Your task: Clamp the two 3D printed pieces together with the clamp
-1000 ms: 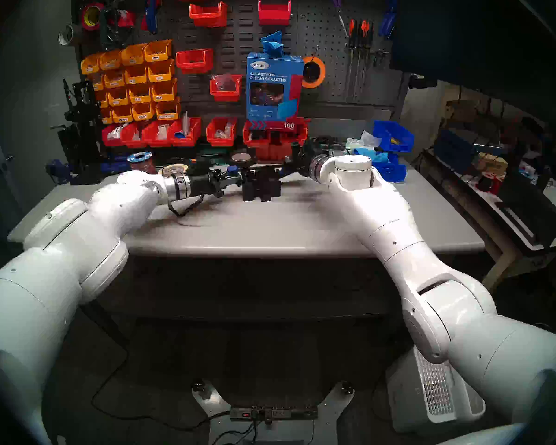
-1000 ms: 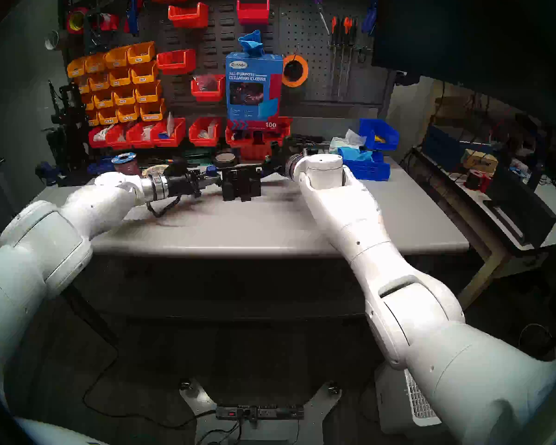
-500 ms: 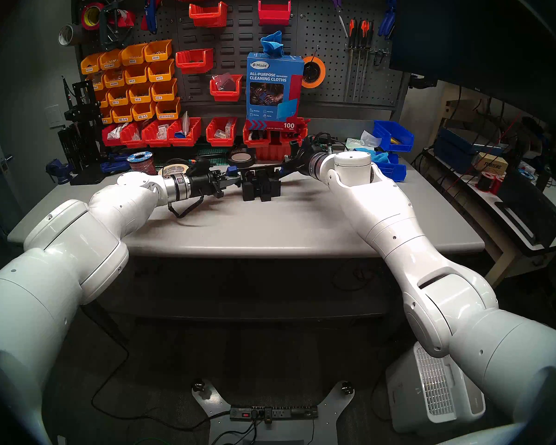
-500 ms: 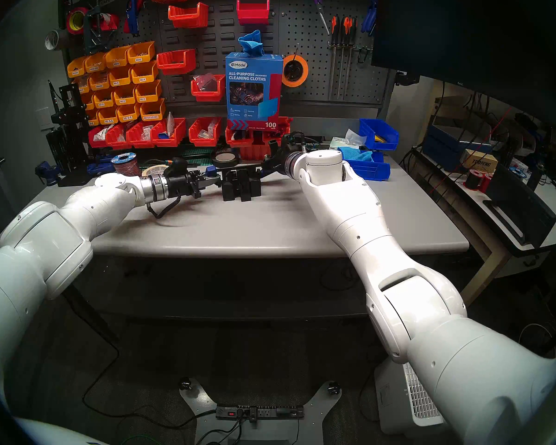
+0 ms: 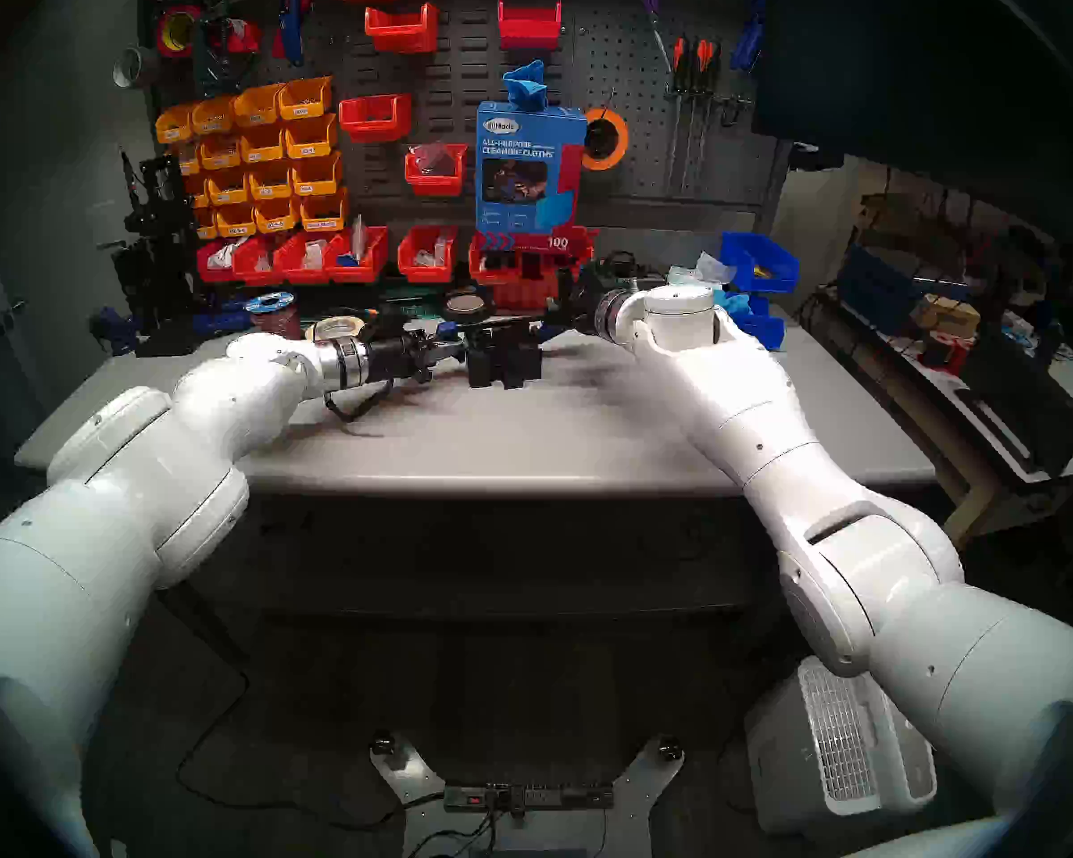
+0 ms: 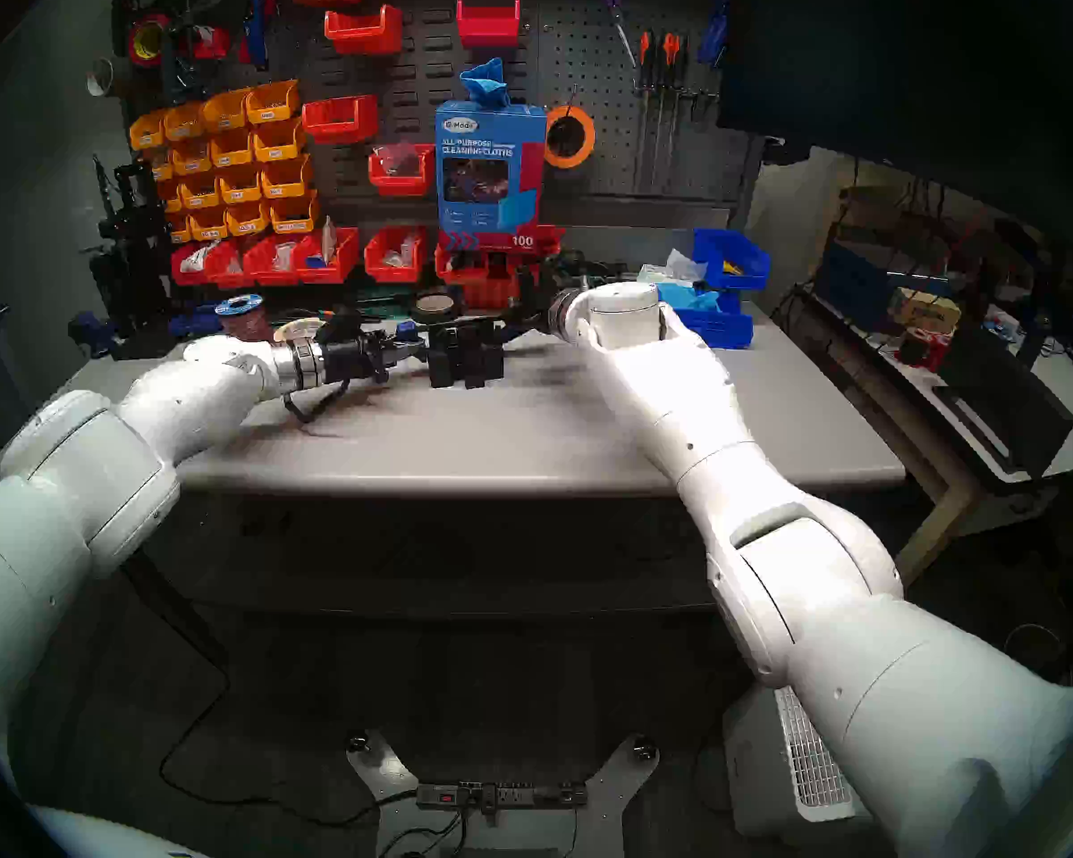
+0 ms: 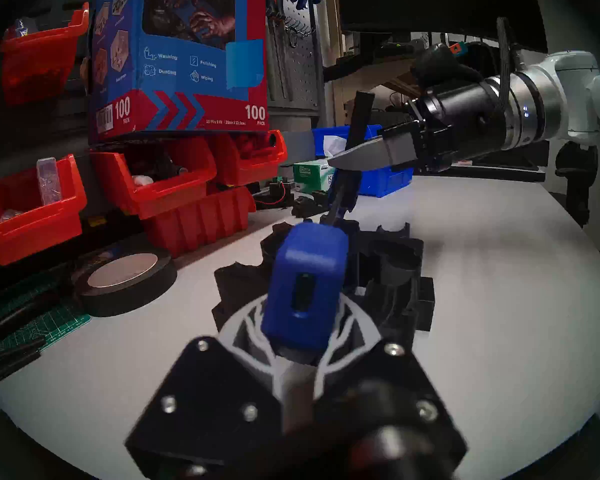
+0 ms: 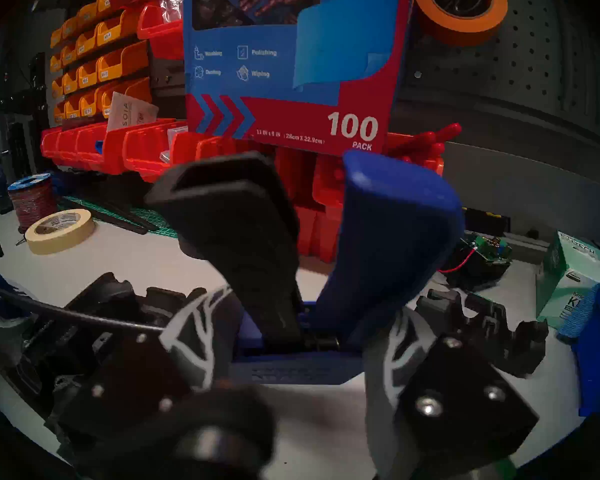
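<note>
We see the clamp [image 5: 497, 327] held over the two pieces [image 5: 504, 363] on the table [image 5: 521, 442]. Our left gripper [image 7: 300, 351] pinches its blue end; our right wrist view shows the right gripper [image 8: 288, 344] squeezing its body.

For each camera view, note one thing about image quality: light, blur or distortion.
Head views: dim and soft, the cleaning cloths box lettering smeared, table edge bowed by fisheye. Left wrist view: the left gripper blurred, the clamp end sharper. Right wrist view: the right gripper blurred, box print crisp, dark rim.
</note>
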Controlling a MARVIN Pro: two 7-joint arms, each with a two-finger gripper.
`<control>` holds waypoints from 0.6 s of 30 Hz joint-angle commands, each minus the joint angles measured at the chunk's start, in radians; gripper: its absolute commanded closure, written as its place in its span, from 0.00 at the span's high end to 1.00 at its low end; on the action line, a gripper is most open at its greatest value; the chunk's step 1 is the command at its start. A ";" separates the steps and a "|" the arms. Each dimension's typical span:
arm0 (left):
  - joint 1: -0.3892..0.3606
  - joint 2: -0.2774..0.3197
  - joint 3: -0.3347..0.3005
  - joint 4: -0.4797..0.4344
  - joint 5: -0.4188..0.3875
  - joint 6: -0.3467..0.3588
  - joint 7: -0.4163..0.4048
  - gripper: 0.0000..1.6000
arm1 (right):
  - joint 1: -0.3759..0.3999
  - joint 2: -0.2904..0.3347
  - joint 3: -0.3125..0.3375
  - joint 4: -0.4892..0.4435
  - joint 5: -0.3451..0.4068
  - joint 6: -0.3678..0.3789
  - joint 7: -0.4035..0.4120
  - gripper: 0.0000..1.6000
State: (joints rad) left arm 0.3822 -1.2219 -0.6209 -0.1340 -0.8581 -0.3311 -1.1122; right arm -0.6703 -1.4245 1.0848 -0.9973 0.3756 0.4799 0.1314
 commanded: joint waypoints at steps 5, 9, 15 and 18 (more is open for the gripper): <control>-0.020 -0.001 -0.005 -0.002 -0.002 0.010 0.005 0.00 | -0.027 -0.021 -0.055 0.056 0.000 0.048 0.044 0.00; -0.018 0.000 -0.007 -0.002 -0.003 0.014 0.007 0.00 | -0.020 -0.023 -0.061 0.066 0.000 0.046 0.047 0.00; -0.014 0.001 -0.010 -0.002 -0.003 0.019 0.008 0.00 | -0.015 -0.026 -0.069 0.084 0.002 0.046 0.052 0.00; -0.011 0.001 -0.011 -0.002 -0.003 0.021 0.009 0.00 | -0.014 -0.027 -0.074 0.091 0.003 0.046 0.055 0.00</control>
State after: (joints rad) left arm 0.3886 -1.2221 -0.6301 -0.1350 -0.8607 -0.3110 -1.1055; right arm -0.6341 -1.4272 1.0594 -0.9549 0.3756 0.4776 0.1492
